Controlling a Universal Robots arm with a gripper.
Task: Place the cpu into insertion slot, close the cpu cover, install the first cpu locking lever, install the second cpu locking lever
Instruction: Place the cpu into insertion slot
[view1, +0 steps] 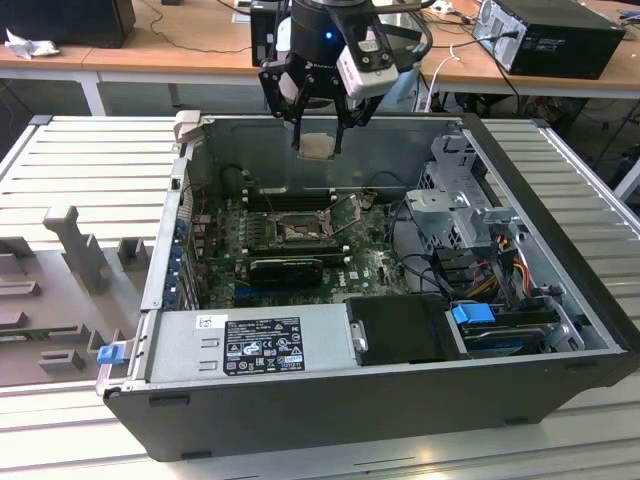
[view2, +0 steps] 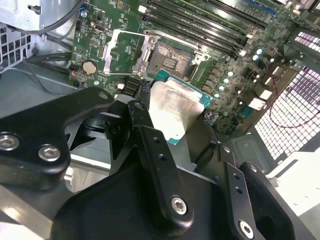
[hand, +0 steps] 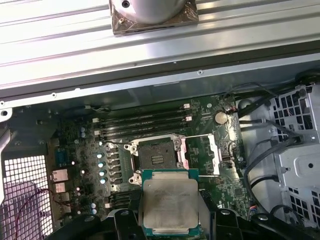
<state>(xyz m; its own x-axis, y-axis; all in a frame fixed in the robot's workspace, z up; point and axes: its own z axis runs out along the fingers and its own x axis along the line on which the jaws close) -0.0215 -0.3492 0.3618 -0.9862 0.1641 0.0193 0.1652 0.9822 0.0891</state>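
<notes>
My gripper hangs above the back of the open computer case, shut on the cpu, a flat pale square chip. In both wrist views the cpu sits between the black fingers, level and well above the board. The insertion slot lies bare and dark on the green board, below and just ahead of the chip. The cpu cover, a grey metal frame, is swung open to one side of the slot.
Long black memory slots run beside the socket. A black graphics card, the power supply and a drive cage with cables stand in the case. A grey foam tray lies at the exterior view's left.
</notes>
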